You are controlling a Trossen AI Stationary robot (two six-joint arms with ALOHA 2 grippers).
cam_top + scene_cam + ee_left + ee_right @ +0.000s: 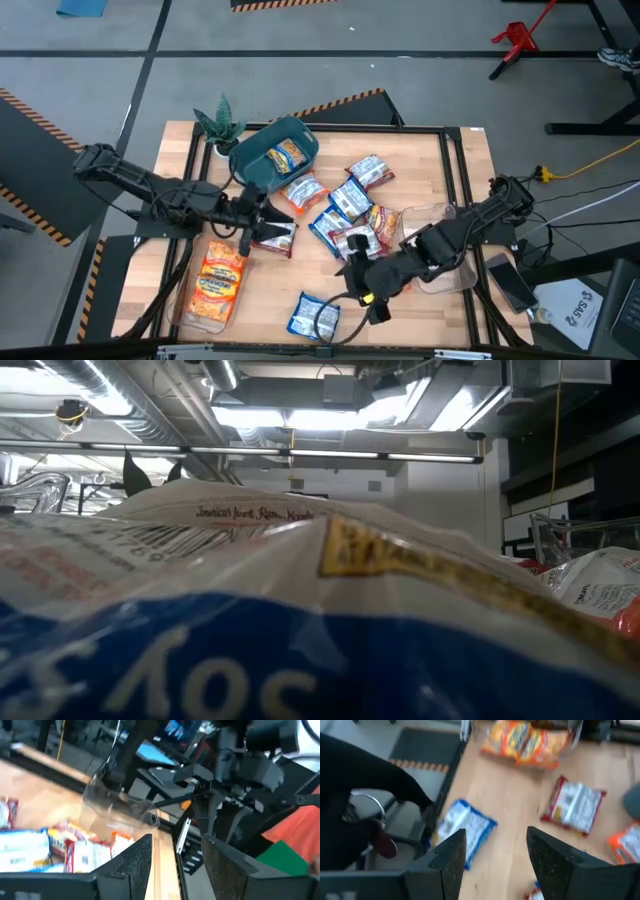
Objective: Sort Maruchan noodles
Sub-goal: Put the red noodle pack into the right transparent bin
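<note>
Maruchan noodle packets lie scattered on the wooden table: a pile of blue-white, red-white and orange ones (345,212) at the middle, a red-white one (274,238), and a blue-white one (315,318) near the front edge. Orange packets (220,280) fill a clear tray, and another lies in the teal bin (275,155). My left gripper (263,215) hovers open beside the red-white packet, with nothing between its fingers (177,862). My right gripper (362,283) is open (495,855) above bare table, between the blue-white packet (462,830) and the pile.
A second clear tray (440,250) sits under my right arm at the table's right side. A small green plant (218,125) stands at the far left corner beside the bin. A blue-white packet (300,620) close to the lens blocks most of the low view.
</note>
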